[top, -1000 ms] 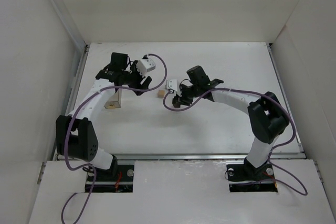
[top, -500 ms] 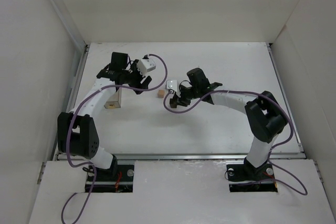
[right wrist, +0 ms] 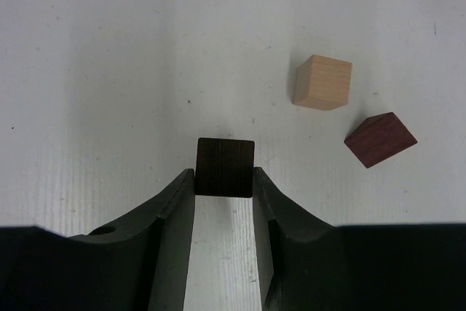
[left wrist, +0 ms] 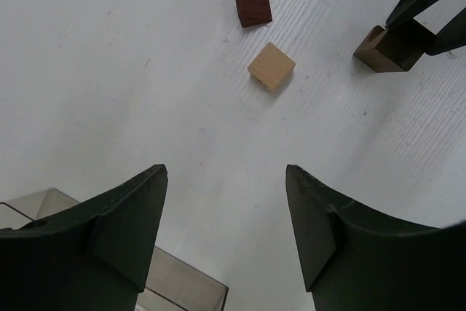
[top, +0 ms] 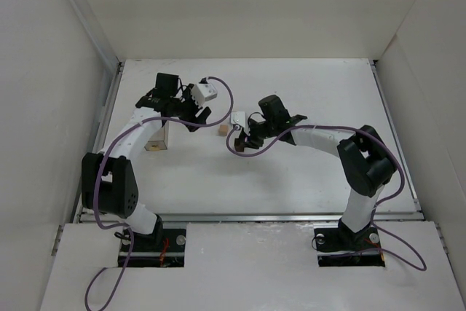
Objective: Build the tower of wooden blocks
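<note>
Plainly, the dark block (right wrist: 225,167) was clamped between the black jaws of the right gripper (right wrist: 224,198), low in the middle of the right wrist view. Its visible face was a near-square of dark brown wood with a fine grain, and the jaws were pressed flat against its left and right sides. It was held above the table (left wrist: 109,71).

The tan cube (right wrist: 322,82) was seen at the upper right of that view, pale, smooth and sharp-edged, standing on the table apart from the dark block. The maroon piece (right wrist: 380,140) lay just beside it, lower and further right, with a narrow gap between them; its deep red faces were sloped to a ridge.

The left gripper (left wrist: 226,176) was held open at the bottom of the left wrist view, its broad, matte, curved jaws set wide apart with nothing between them. A thin-walled box (left wrist: 182,285) of pale wood was seen at the lower left, partly hidden behind the left jaw. The table was white and matte, with faint streaks.
</note>
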Robot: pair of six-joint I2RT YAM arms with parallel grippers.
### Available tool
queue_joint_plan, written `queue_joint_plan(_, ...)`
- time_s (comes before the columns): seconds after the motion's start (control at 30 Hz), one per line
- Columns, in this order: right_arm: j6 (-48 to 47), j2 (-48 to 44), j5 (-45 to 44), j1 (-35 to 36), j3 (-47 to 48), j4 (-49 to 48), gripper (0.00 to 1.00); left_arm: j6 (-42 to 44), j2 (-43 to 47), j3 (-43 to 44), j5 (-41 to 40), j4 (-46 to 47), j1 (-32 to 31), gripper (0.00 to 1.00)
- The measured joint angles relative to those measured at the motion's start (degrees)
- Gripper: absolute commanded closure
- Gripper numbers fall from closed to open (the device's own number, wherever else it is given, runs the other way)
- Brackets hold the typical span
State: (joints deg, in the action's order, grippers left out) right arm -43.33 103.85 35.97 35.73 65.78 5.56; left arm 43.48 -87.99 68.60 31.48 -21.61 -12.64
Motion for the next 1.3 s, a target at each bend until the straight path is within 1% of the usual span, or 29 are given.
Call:
queue_joint_plan(0.03,0.07,0.0,0.07,0.0,0.0,0.0,0.66,0.02,0.0,0.0,0.0,0.0,0.0,0.38)
queue_joint_plan(0.1,0.11,0.0,0.15,0.0,0.0,0.02,0.61,0.2,0.0,-0.02,0.0,-0.02,0.0,0.38)
queue_joint_plan(0.2,0.63,0.0,0.15,0.0,-0.02,0.11,0.48,1.03,0.0,-0.02,0.0,-0.04,0.0,0.38)
queue_joint_plan(0.23,0.76,0.0,0.17,0.0,-0.02,0.15,0.46,1.31,-0.02,0.0,0.0,-0.04,0.0,0.36)
queue_joint_plan(0.27,1.01,0.0,0.2,0.0,-0.02,0.17,0.3,1.64,-0.04,-0.02,0.0,-0.04,0.0,0.36)
queue_joint_plan(0.3,1.31,0.0,0.24,0.0,-0.02,0.17,0.23,2.1,-0.15,-0.02,0.02,-0.07,0.0,0.36)
queue_joint_plan(0.33,1.57,0.0,0.22,0.0,-0.04,0.15,0.11,2.54,-0.35,0.0,0.04,-0.07,0.0,0.36)
queue_joint_plan(0.37,1.99,0.0,0.31,0.0,-0.04,0.11,0.07,2.91,-0.7,0.0,0.04,-0.09,0.0,0.36)
queue_joint_plan(0.53,3.41,-0.15,0.7,-0.04,-0.07,-0.26,0.06,5.64,-5.09,1.2,0.79,-1.53,0.0,0.35)
queue_joint_plan(0.63,4.48,-2.47,1.46,-0.28,-1.44,-0.44,0.06,8.39,-8.83,3.5,1.6,-3.45,-0.39,0.35)
queue_joint_plan(0.73,5.7,-8.33,2.4,-1.07,-4.31,-0.7,0.06,12.07,-11.87,6.45,2.91,-6.12,-1.7,0.37)
queue_joint_plan(0.9,7.72,-22.25,3.5,-3.91,-9.11,-1.79,0.06,19.5,-17.14,12.11,7.56,-10.1,-3.91,0.37)
queue_joint_plan(0.93,7.87,-24.41,3.61,-4.37,-9.7,-2.34,0.06,21.49,-18.29,13.33,8.2,-11.37,-4.02,0.35)
queue_joint_plan(1.0,8.39,-27.56,3.67,-4.96,-10.62,-3.02,0.06,24.83,-20.92,15.89,9.25,-13.77,-4.0,0.35)
queue_joint_plan(1.17,8.87,-30.21,3.41,-5.29,-12.04,-3.17,0.06,30.49,-29.38,23.65,9.79,-20.76,-4.2,0.34)
queue_joint_plan(1.3,9.33,-30.34,2.84,-5.38,-13.16,-2.99,0.06,31.47,-32.0,24.63,8.9,-22.43,-5.07,0.37)
